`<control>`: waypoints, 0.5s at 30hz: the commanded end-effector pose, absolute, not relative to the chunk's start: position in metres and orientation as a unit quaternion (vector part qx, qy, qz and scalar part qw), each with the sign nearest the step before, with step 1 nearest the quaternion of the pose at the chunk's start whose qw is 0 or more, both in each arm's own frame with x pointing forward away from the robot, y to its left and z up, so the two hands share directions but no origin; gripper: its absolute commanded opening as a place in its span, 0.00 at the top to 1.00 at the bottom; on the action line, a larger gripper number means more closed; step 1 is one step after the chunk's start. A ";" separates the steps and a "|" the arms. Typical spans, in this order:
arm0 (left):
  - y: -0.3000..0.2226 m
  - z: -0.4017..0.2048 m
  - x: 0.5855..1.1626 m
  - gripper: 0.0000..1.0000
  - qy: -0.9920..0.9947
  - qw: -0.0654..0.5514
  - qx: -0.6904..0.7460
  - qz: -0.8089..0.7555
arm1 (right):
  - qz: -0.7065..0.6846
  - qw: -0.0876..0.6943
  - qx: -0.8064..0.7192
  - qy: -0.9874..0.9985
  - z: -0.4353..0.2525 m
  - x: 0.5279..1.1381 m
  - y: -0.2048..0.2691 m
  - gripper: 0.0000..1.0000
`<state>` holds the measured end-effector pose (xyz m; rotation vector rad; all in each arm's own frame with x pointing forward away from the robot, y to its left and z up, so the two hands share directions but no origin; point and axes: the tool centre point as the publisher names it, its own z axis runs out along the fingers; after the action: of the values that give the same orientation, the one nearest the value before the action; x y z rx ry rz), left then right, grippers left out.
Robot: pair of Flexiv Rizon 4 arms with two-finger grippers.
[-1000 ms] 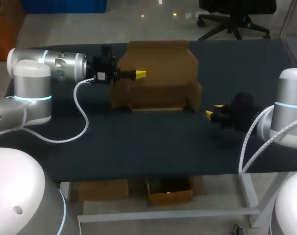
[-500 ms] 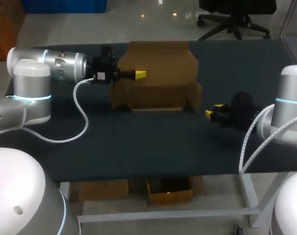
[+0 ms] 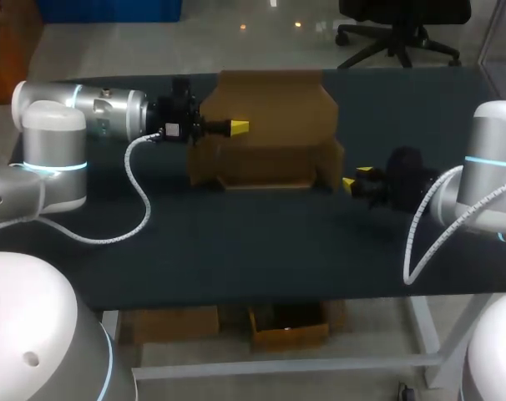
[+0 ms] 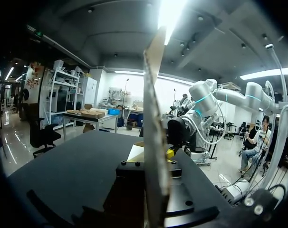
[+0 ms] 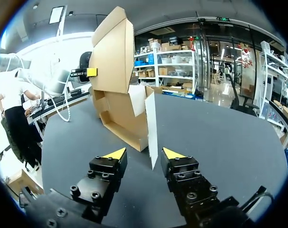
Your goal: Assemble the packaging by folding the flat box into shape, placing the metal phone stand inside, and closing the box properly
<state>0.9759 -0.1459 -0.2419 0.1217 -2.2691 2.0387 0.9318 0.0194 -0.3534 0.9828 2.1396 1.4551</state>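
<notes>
just ahead of the open right pincer's (image 5: 144, 152) tips, still moving in, stands the side flap (image 5: 150, 123), ready for folding; left pincer (image 3: 239, 127) clamps the lid (image 3: 278, 96).

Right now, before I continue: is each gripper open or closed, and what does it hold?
Left gripper: closed on the upright box lid.
Right gripper: open, with the side flap standing just ahead of its fingers, not gripped.

Right gripper (image 5: 144, 154) sat part open over the dark table (image 5: 220, 128), the cardboard box (image 5: 116, 76)'s side flap (image 5: 151, 128) just ahead of its yellow tips, untouched.
</notes>
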 end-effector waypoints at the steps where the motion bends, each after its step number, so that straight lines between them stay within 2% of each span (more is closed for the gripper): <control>1: -0.145 -0.247 0.977 1.00 -0.742 0.045 0.039 0.667 | 0.516 0.183 0.348 0.761 -0.355 0.944 0.025 0.56; 15: -0.145 -0.247 0.977 1.00 -0.742 0.045 0.039 0.667 | 0.513 0.179 0.347 0.764 -0.362 0.977 0.043 0.56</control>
<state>0.9759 -0.1459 -0.2419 0.1217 -2.2691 2.0387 0.9679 0.0350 -0.3590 0.9751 2.1548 1.4615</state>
